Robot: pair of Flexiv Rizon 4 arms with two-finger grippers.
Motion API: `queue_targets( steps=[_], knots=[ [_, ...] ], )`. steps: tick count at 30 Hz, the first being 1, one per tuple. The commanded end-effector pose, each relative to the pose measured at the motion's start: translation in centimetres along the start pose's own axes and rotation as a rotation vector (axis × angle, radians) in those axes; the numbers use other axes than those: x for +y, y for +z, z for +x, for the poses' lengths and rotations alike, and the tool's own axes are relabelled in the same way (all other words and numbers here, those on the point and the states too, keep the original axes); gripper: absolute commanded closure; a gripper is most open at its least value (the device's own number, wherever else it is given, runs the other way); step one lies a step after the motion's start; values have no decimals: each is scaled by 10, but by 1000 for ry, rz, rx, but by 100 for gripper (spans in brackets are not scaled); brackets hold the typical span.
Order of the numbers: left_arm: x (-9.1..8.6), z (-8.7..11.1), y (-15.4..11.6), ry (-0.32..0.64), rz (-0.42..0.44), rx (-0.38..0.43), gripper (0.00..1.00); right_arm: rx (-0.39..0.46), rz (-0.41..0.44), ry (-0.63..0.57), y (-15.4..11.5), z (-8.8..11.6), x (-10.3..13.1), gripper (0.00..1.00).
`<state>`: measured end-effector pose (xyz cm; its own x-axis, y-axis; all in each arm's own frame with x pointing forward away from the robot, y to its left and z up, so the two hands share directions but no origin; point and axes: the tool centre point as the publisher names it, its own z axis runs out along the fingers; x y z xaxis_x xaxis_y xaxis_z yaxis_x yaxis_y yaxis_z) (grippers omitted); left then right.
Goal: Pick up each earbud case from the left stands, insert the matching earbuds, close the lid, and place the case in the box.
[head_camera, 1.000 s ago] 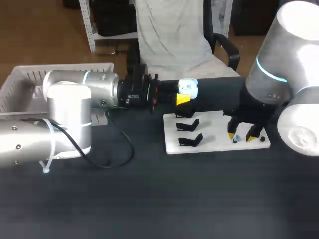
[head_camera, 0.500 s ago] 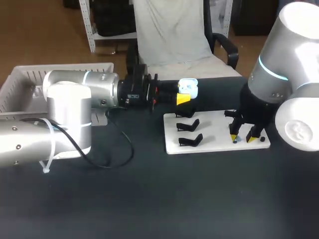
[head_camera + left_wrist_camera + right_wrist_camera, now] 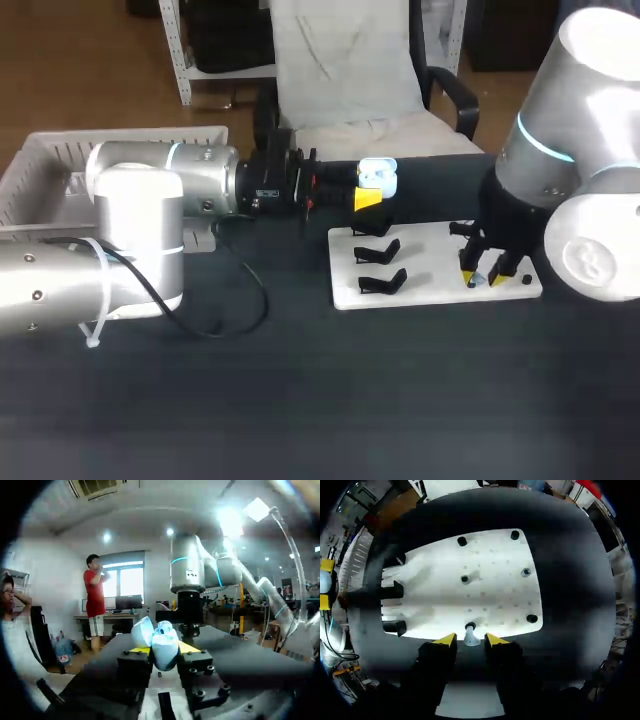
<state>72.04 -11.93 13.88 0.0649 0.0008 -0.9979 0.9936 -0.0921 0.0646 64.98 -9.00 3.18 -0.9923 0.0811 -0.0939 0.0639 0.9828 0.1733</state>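
Left claw (image 3: 372,190) clamps a glossy, rounded pale-blue case (image 3: 162,647), lid hinged up, above the matte dark tabletop (image 3: 300,400), at 11 o'clock of the flat white board (image 3: 430,250). Right claw (image 3: 469,640), parted, straddles without touching a small white earbud (image 3: 471,640) at the board's 4 o'clock.

The head view's edge and my left arm (image 3: 140,200) cut off much of the white box (image 3: 120,136) for you. In the left wrist view the earbud case (image 3: 165,647) sits between the yellow tips of the left hand (image 3: 159,652). From above, the earbud (image 3: 477,281) at the right hand (image 3: 481,276) is too small for you to make out.
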Motion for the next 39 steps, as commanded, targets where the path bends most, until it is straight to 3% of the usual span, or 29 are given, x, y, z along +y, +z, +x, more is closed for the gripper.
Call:
queue_targets(
  steps=[1,26,31,39],
  knots=[
    [-1,0,0,3,-4,-2,100,-2,-1,2,1,-2,-1,67],
    [-1,0,0,3,-4,-2,100,8,-1,20,6,-3,-3,78],
    [-1,0,0,3,-4,-2,100,10,1,25,6,-4,-2,100],
    [-1,0,0,3,-4,-2,100,13,6,26,2,-5,0,100]
  ],
)
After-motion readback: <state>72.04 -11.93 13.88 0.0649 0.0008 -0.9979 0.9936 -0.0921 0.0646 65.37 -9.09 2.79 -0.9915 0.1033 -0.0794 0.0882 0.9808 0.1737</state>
